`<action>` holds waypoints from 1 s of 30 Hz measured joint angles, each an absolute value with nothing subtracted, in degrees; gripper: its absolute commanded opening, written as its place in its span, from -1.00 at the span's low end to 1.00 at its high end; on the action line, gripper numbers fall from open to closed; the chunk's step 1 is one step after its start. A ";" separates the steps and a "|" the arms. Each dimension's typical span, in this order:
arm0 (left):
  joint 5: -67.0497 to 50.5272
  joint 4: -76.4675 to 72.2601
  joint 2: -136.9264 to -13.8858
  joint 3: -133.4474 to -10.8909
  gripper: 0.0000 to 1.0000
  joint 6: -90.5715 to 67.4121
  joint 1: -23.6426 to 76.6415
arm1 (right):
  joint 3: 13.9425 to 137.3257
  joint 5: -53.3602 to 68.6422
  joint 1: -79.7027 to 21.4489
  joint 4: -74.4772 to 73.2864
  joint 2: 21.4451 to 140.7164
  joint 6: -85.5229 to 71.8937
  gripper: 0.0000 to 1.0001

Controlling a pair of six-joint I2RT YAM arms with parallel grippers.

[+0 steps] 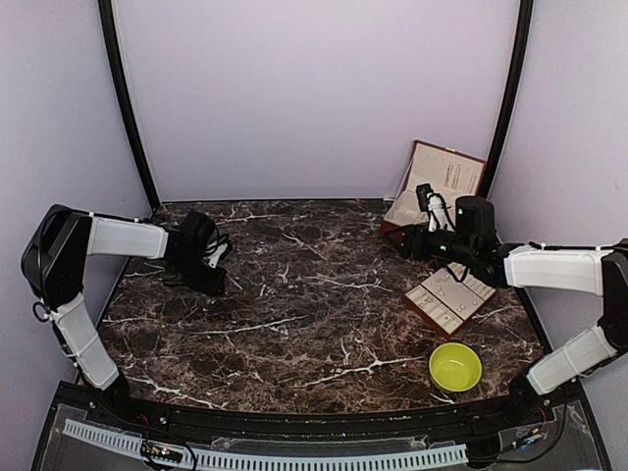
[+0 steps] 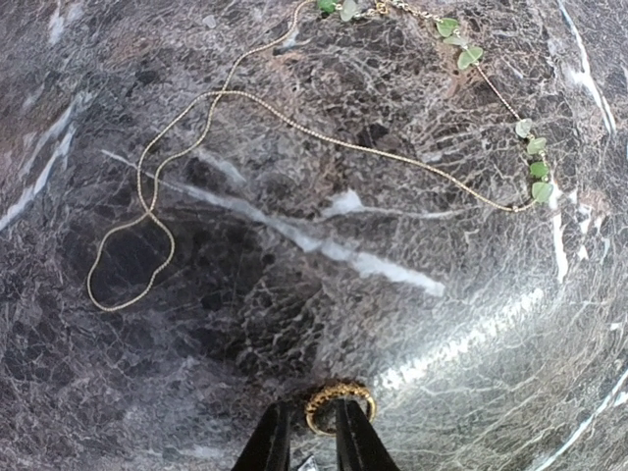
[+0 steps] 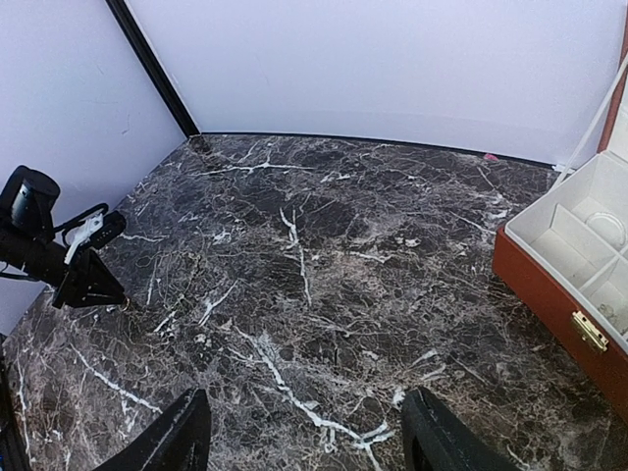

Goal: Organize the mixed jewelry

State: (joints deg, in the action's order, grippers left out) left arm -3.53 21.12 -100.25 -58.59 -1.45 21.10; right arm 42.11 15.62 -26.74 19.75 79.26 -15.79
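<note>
While left fingers (image 2: 267,446) closing on gold ring (image 2: 334,391), right fingers (image 3: 182,437) apart; faint loop (image 3: 602,226) in box compartment (image 3: 574,242).

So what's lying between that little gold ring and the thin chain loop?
Nothing: only bare marble table between ring and chain loop, seen in the left wrist view.

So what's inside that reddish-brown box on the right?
Cream-lined compartments, one holding what looks like a pale ring-shaped piece. The rest of the box runs off the picture's edge, and from above the right arm partly covers it.
</note>
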 measured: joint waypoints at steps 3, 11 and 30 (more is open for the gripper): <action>-3.46 21.15 -100.60 -58.78 -0.65 -1.45 21.10 | 42.11 15.62 -26.74 19.77 79.29 -15.97 0.35; -3.07 21.12 -101.21 -58.89 -0.75 -1.26 21.10 | 42.11 15.62 -26.74 20.38 79.29 -16.56 0.35; -2.61 21.12 -102.02 -59.64 -0.83 -1.21 21.10 | 41.74 15.44 -26.74 21.19 79.31 -16.69 0.35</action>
State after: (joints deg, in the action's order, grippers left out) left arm -2.61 21.12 -102.02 -59.64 -1.21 21.10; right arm 41.74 15.44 -26.74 21.19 79.31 -16.69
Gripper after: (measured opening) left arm 0.082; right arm 0.675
